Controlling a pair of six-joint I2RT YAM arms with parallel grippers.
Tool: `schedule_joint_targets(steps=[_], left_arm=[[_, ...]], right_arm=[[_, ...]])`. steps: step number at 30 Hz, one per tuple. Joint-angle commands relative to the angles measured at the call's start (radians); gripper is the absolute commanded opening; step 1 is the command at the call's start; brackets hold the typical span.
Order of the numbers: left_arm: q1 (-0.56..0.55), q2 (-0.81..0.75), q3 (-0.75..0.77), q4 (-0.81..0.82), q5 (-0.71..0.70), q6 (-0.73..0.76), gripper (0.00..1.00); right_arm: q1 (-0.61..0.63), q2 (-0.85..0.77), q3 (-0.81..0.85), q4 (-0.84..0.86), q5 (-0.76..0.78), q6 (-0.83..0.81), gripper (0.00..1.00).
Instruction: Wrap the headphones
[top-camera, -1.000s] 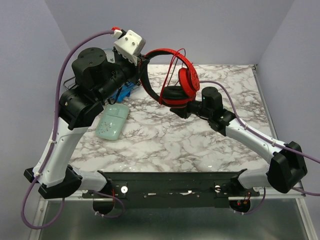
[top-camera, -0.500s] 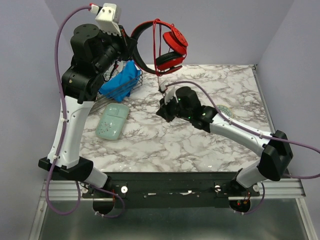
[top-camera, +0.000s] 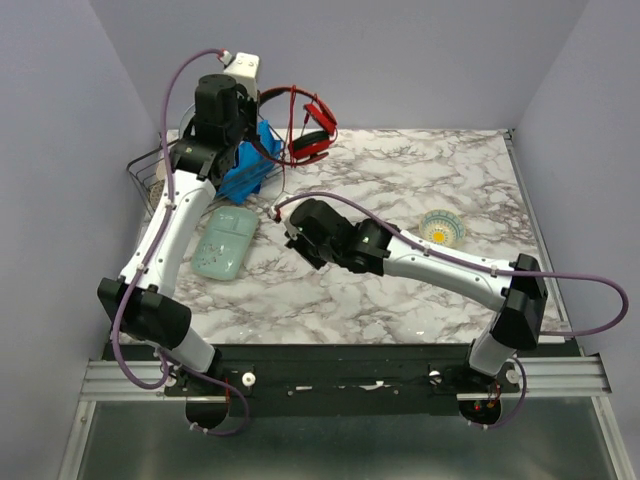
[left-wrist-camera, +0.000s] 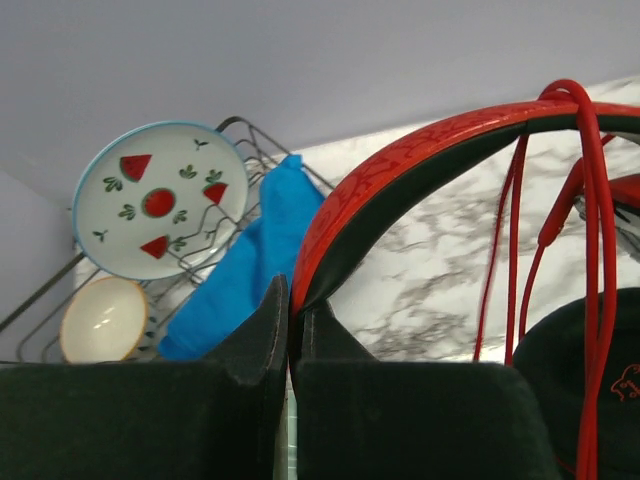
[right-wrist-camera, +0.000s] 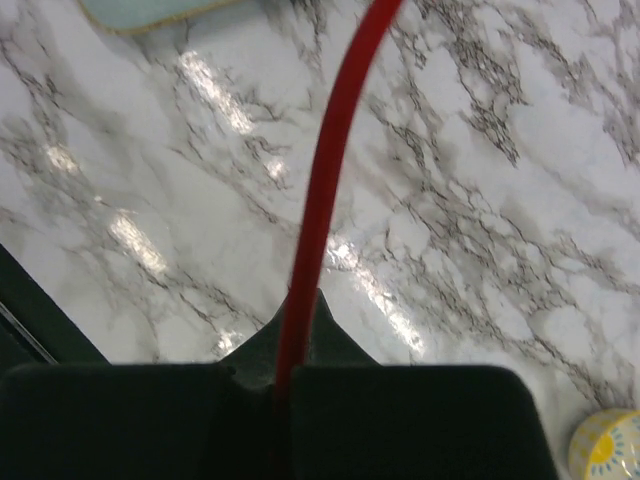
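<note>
The red headphones (top-camera: 308, 122) hang above the table's far left. My left gripper (top-camera: 258, 118) is shut on the black-lined headband (left-wrist-camera: 400, 170), pinched between its tips (left-wrist-camera: 293, 300). Several turns of the thin red cable (left-wrist-camera: 592, 200) are draped over the band, above a black ear pad (left-wrist-camera: 570, 380). My right gripper (top-camera: 290, 226) hovers well above the marble in the middle. It is shut (right-wrist-camera: 295, 320) on a stretch of the red cable (right-wrist-camera: 330, 170), which runs taut up and out of the right wrist view.
A wire dish rack (top-camera: 150, 175) at the far left holds a watermelon plate (left-wrist-camera: 160, 200), a cream bowl (left-wrist-camera: 100, 318) and a blue cloth (left-wrist-camera: 240, 270). A pale green tray (top-camera: 225, 240) lies beside my left arm. A small patterned dish (top-camera: 441, 227) sits at the right.
</note>
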Motion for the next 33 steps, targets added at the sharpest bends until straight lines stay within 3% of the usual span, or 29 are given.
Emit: schedule_joint_targets(steps=[1, 7, 13, 18, 24, 33], left_arm=[[-0.027, -0.044, -0.208, 0.237, -0.14, 0.323, 0.0], [-0.11, -0.105, -0.451, 0.35, -0.166, 0.539, 0.0], [-0.24, -0.194, -0.623, 0.347, -0.127, 0.7, 0.0], [-0.266, -0.246, -0.632, 0.215, 0.029, 0.634, 0.0], [-0.266, -0.298, -0.602, 0.066, 0.191, 0.518, 0.0], [-0.266, -0.363, -0.583, -0.005, 0.346, 0.429, 0.0]], right_arm=[[0.02, -0.009, 0.067, -0.313, 0.201, 0.014, 0.01], [0.016, -0.07, 0.12, -0.332, 0.346, -0.078, 0.01], [-0.05, -0.078, 0.214, -0.32, 0.385, -0.164, 0.01], [-0.145, -0.076, 0.219, -0.274, 0.368, -0.213, 0.01], [-0.253, -0.141, 0.08, -0.133, 0.313, -0.25, 0.01], [-0.36, -0.207, -0.08, 0.022, 0.036, -0.265, 0.01]])
